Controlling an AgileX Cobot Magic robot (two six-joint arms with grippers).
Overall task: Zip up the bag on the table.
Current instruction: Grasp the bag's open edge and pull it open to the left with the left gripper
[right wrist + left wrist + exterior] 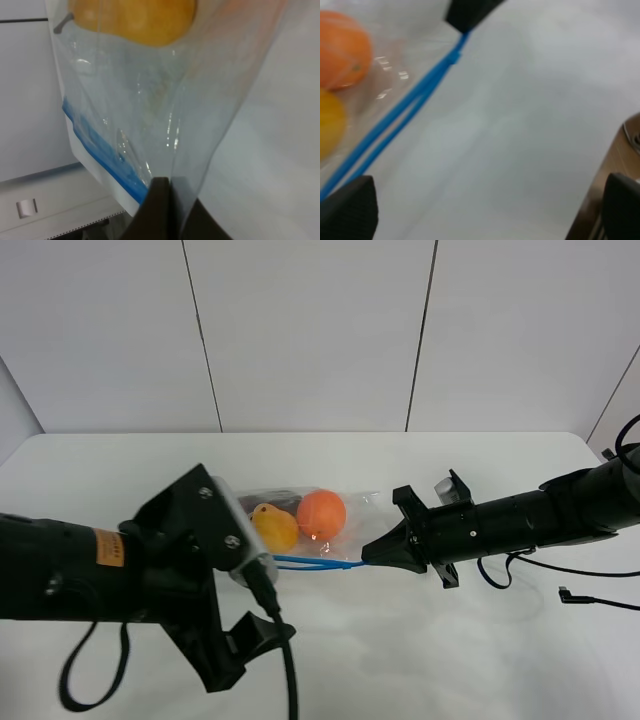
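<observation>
Nearest the camera, the left arm carries one small orange label [108,547]; its writing is too small to read. The left gripper [485,212] sits high over the white matte tabletop [450,640] with its two black, ridged jaws wide apart and holding nothing. One jaw is just beside the zipper strip [315,563].

The strip is thin and bright blue. In the left wrist view it shows as two lines running side by side with a narrow gap between them, and they meet toward the right gripper. It edges the near side of the bag [365,505], a single clear, crinkly, glossy plastic pouch lying on the tabletop near the middle, between the two arms.

Three things show through the plastic: one round orange fruit [321,514], one yellow fruit [275,528] touching it, and one dark item [280,502] behind them.

The right gripper [368,553] reaches in from the right, its black jaws pressed together on the end of the bag by the strip. A thin black cable [575,595] with a small plug lies on the tabletop near that arm. Beyond the tabletop stands a wall [310,330] of pale panels with dark seams.
</observation>
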